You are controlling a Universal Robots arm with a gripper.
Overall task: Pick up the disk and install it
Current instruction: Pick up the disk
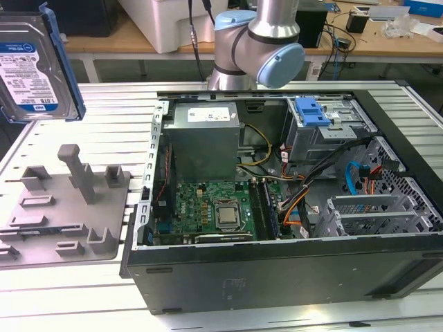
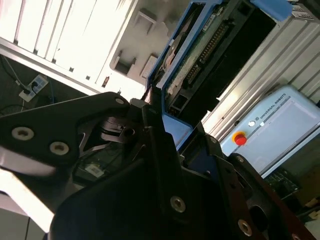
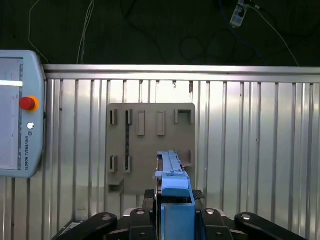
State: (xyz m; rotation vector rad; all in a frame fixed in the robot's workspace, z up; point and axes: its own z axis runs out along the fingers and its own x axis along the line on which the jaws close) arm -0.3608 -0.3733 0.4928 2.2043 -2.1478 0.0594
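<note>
In the exterior view the disk is held high above the fixture, well apart from the case (picked up, installing left), in the second wrist view it is clamped by the closed gripper, and in the first wrist view it is seen edge-on over the fixture.

Print — on the disk, pendant

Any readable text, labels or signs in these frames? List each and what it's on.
disk, white-and-blue label: print is there, too small to quote reliably.
power-supply box, white sticker: print too small to read.
teach pendant, in the first wrist view: a line of small lettering below its red button, not quoted; screen content unreadable.
</note>
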